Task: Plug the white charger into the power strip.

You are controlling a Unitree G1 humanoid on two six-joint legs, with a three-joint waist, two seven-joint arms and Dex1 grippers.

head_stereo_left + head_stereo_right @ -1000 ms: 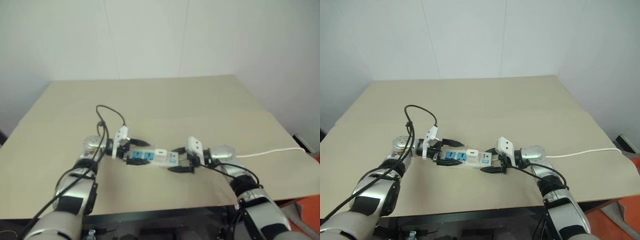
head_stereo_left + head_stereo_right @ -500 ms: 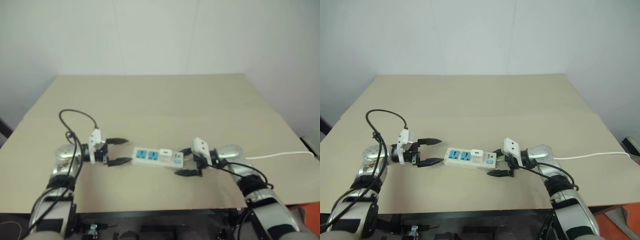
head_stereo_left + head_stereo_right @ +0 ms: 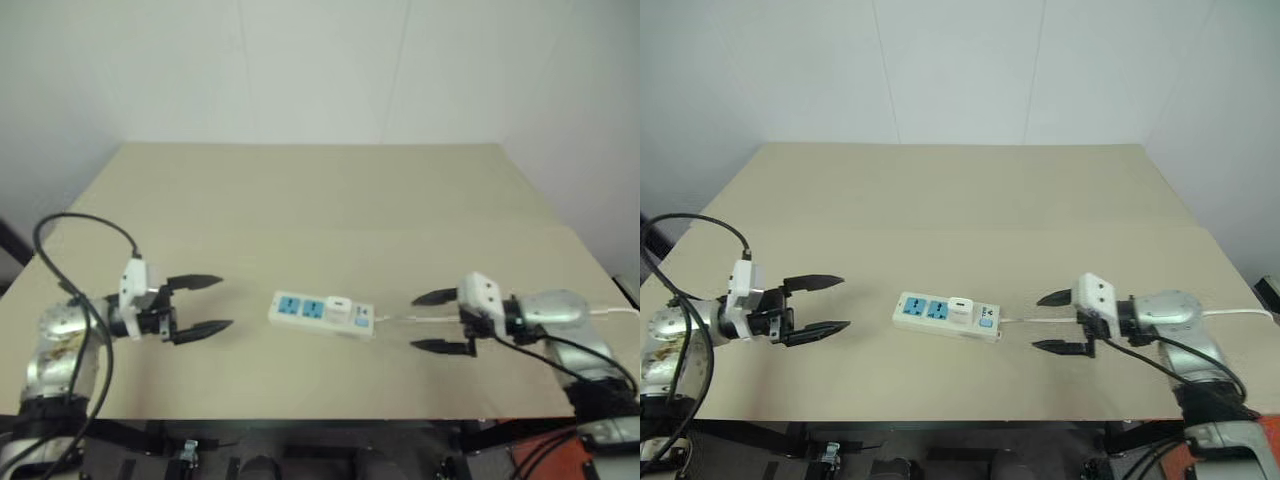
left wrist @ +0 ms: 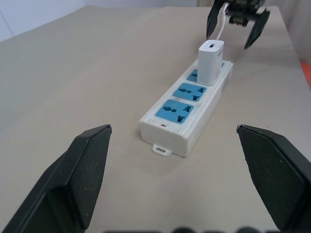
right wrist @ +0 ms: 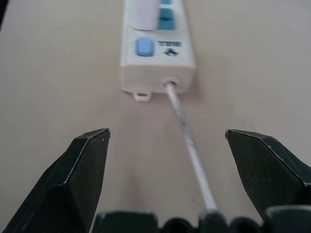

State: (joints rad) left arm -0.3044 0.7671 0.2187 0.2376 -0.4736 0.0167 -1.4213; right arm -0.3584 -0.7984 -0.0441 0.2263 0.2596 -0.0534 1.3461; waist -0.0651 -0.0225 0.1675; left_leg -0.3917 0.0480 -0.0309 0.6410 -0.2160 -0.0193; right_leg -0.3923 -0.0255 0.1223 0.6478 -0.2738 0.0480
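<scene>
The power strip lies flat in the middle of the tan table, its switch end and thin white cable toward the right. The white charger stands upright in the socket closest to that switch end, leaving two blue sockets bare. My left gripper hovers open to the left of the strip, pointing at it, well apart from it. My right gripper is open on the other side, astride the cable and a short way off the strip's end. Neither holds anything.
The table reaches back to a white wall. Its front edge runs just below both grippers. The strip's cable trails off the right edge. A black cable loops above my left arm.
Both grippers have drawn outward from the strip's ends, left one leftward, right one rightward, and the right opened wider. The charger stays standing in the strip. The camera view has also shifted.
</scene>
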